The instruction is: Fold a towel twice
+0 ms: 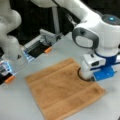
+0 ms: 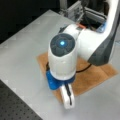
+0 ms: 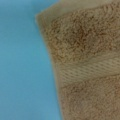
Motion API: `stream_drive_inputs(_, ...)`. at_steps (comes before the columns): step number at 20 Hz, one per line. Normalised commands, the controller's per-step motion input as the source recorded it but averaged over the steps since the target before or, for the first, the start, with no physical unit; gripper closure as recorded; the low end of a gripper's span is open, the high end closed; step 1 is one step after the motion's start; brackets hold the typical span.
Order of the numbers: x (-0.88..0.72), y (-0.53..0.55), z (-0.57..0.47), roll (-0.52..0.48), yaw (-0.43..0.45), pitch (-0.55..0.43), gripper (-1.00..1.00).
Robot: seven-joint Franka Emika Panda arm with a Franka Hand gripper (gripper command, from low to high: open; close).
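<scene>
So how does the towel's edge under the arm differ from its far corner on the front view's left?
In a front view, the towel lies flat. Its right edge is covered by the arm's wrist, which hovers above it; the left corner lies bare, nothing near it. The pincer itself partly shows. Both parts rest on the grey table, same orange-brown terry with faint stripe bands.

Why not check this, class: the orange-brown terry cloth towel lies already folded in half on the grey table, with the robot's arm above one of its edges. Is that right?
Not quite. The orange-brown terry cloth towel lies spread flat in one layer, not folded in half, as a front view shows. The rest holds: it lies on the grey table, and the arm is above its edge. The gripper itself is partly in view.
</scene>
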Motion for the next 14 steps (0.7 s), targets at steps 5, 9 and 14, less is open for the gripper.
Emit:
stream_drive_inputs(5, 0.51, 0.14, -0.04, -0.333, -0.234, 0.209, -1.0)
stream_drive_inputs(9, 0.43, 0.16, -0.06, -0.385, -0.208, 0.234, -1.0)
stream_drive_inputs(14, 0.36, 0.14, -0.04, -0.418, -0.191, 0.244, -1.0)
